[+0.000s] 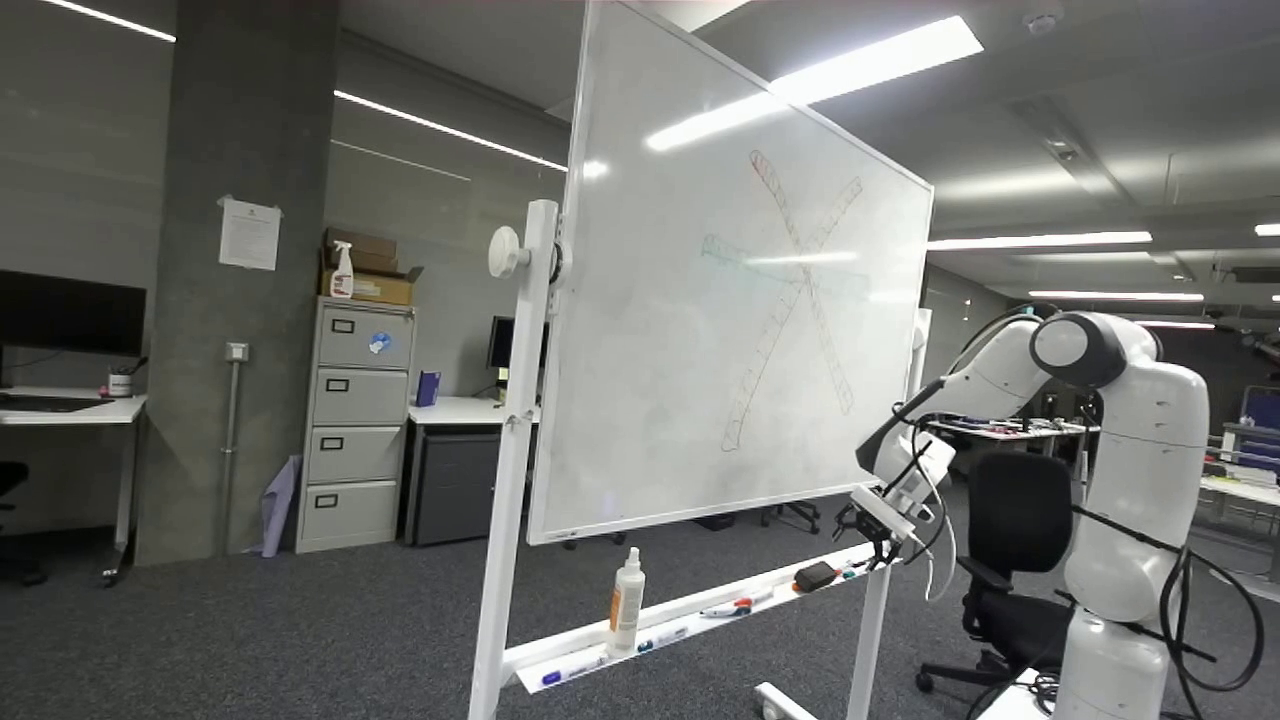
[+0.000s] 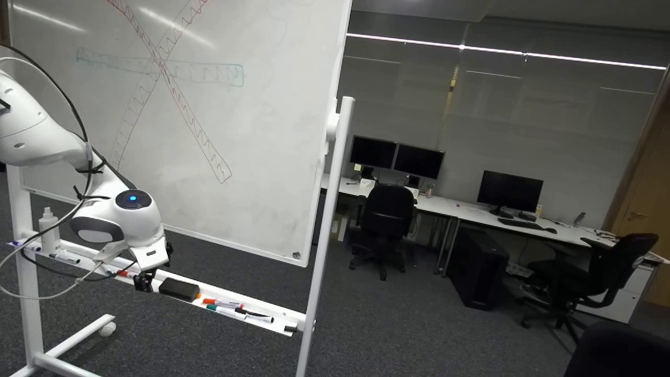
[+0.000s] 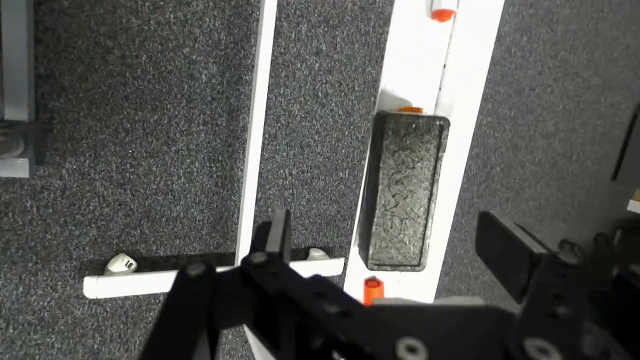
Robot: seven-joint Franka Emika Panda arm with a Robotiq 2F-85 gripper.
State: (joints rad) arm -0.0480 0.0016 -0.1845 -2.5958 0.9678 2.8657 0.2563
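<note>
Amply wide hand (image 3: pixel 386 232); room beside eraser (image 3: pixel 407 192)

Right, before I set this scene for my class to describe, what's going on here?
A robot arm has its gripper close to a black eraser, with the fingers spread and nothing held. The eraser is resting on the tray below a whiteboard. Markers lie along the same tray, and a white bottle stands upright on it. On the whiteboard, hand-drawn bands in red and green cross one another.
</note>
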